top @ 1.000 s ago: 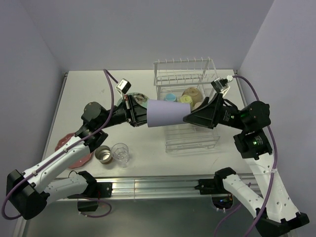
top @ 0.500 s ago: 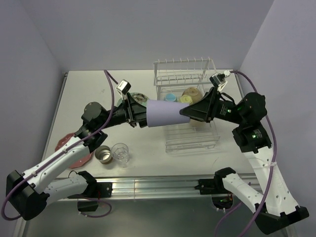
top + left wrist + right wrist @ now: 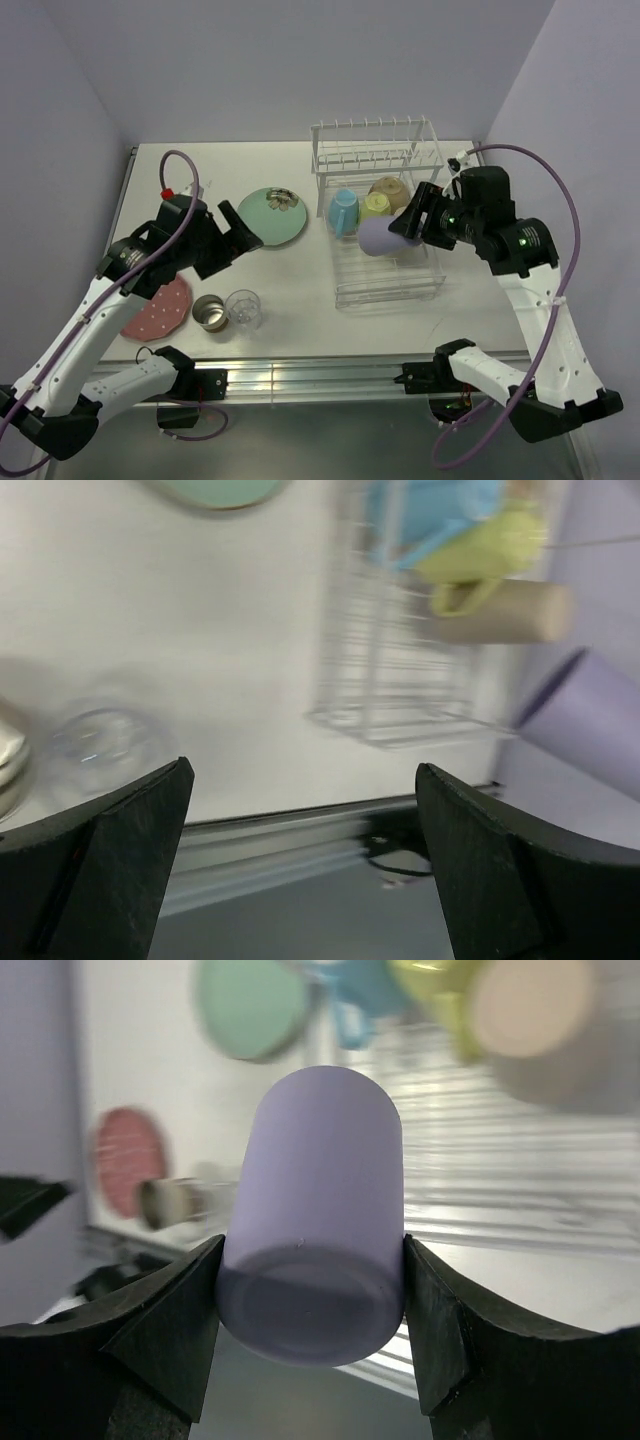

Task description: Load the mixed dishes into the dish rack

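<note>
Your right jaws pinch the lavender cup (image 3: 312,1215), seemingly just above the dish rack (image 3: 390,288); your left jaws stand spread wide over the bench (image 3: 290,285).

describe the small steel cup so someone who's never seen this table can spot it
From the white wire dish rack, look left to the table's near-left part, where a pink dotted plate lies. The steel cup stands between that plate and a clear glass, the only shiny metal piece.

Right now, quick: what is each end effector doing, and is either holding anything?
Left end effector: open, holding nothing.
Right end effector: closed on the lavender cup.
</note>
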{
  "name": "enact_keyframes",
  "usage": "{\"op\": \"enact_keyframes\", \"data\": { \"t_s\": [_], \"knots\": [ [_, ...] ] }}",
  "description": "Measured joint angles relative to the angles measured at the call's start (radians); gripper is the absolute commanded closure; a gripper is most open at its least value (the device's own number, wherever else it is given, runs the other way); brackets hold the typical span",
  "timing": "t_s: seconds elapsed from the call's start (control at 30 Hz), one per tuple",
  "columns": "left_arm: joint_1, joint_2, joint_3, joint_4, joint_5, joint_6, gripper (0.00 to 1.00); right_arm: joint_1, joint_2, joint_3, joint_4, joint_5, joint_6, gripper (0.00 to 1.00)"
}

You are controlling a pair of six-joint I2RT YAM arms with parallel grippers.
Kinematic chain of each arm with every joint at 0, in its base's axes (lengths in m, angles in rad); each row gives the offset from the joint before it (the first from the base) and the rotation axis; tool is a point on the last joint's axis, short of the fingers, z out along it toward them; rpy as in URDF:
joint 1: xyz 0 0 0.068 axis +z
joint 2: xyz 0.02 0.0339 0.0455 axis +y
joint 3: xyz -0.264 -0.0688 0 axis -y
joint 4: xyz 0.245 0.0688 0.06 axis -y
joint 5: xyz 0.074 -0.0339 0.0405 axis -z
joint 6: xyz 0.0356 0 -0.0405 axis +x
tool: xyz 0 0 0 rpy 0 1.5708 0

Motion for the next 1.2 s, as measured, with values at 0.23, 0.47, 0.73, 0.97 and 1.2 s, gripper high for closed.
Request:
{"op": "enact_keyframes", "data": {
  "t_s": [0.23, 0.47, 0.73, 0.97, 1.2],
  "knots": [
    [0.0, -0.003, 0.0, -0.219, -0.16, 0.052, 0.01, 0.0, 0.046, -0.04, -0.107, 0.209, -0.097, 1.0],
    [0.0, -0.003, -0.007, -0.26, -0.196, 0.079, 0.02, -0.001, 0.111, -0.044, -0.114, 0.336, -0.129, 1.0],
    [0.0, 0.022, -0.069, -0.274, -0.19, 0.121, 0.12, -0.001, 0.185, -0.073, -0.111, 0.407, -0.14, 1.0],
    [0.0, 0.049, -0.121, -0.248, -0.145, 0.15, 0.16, -0.001, 0.217, -0.112, -0.11, 0.44, -0.14, 1.0],
    [0.0, 0.116, -0.139, -0.221, -0.13, 0.194, 0.18, -0.001, 0.237, -0.161, -0.102, 0.457, -0.144, 0.87]
  ]
}}
